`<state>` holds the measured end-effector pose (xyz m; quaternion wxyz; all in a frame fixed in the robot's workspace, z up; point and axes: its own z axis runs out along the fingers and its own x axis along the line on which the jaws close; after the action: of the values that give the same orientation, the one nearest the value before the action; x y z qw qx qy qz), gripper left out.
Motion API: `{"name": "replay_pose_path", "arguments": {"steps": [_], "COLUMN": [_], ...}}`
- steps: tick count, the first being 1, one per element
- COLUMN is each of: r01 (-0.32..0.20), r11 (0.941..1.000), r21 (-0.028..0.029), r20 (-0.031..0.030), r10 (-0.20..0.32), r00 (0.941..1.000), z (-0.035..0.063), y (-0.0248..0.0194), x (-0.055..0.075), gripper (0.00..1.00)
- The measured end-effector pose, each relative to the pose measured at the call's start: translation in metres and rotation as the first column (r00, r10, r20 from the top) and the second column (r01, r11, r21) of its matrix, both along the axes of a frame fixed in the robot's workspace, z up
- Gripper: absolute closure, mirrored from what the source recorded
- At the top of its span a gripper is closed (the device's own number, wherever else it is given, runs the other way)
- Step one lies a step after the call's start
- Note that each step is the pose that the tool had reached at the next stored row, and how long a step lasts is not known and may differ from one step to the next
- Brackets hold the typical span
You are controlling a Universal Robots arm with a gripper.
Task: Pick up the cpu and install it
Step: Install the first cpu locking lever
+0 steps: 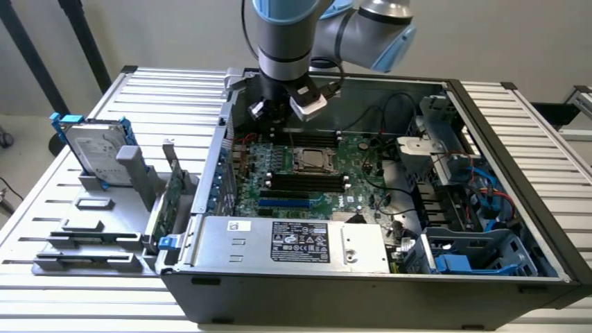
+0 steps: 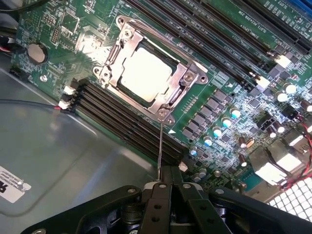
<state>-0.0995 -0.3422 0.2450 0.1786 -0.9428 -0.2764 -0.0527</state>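
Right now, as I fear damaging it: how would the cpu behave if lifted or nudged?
The cpu is a flat metal-topped square, so probably stiff and light. Its smooth top may be slippery. It sits within the socket frame, so a sideways nudge likely won't shift it.

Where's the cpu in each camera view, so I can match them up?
Exterior view: cpu sits in the socket frame on the motherboard, below the arm.
Wrist view: cpu lies inside the socket frame.
Shared landmark: black memory slots beside the socket frame.
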Motion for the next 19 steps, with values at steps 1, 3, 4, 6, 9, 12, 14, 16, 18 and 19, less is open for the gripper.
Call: {"name": "replay_pose_path", "arguments": {"steps": [1, 3, 4, 6, 9, 12, 14, 16, 18, 19], "r01": [0.000, 0.000, 0.000, 0.000, 0.000, 0.000, 0.000, 0.000, 0.000, 0.000], "r11": [1.0000, 1.0000, 1.0000, 1.0000, 1.0000, 1.0000, 1.0000, 1.0000, 1.0000, 1.0000], "r21": [0.0000, -0.0001, -0.0001, 0.0001, 0.0002, 0.0000, 0.0000, 0.0001, -0.0008, -0.0028], "r20": [0.0000, 0.0000, -0.0001, 0.0001, 0.0001, 0.0000, 0.0001, 0.0012, 0.0021, 0.0032], "r10": [0.000, 0.000, 0.000, 0.000, 0.000, 0.000, 0.000, 0.000, 0.000, 0.000], "r00": [1.0000, 1.0000, 1.0000, 1.0000, 1.0000, 1.0000, 1.0000, 1.0000, 1.0000, 1.0000], "z": [0.0001, 0.0006, 0.0015, 0.0037, 0.0060, 0.0066, 0.0067, 0.0065, 0.0052, 0.0042], "y": [0.0000, 0.0000, 0.0000, 0.0001, 0.0001, 0.0001, 0.0000, 0.0000, 0.0001, 0.0001], "x": [0.002, 0.005, 0.007, 0.010, 0.014, 0.019, 0.022, 0.022, 0.022, 0.022], "gripper": [0.89, 0.89, 0.89, 0.89, 0.89, 0.89, 0.89, 0.89, 0.89, 0.89]}}
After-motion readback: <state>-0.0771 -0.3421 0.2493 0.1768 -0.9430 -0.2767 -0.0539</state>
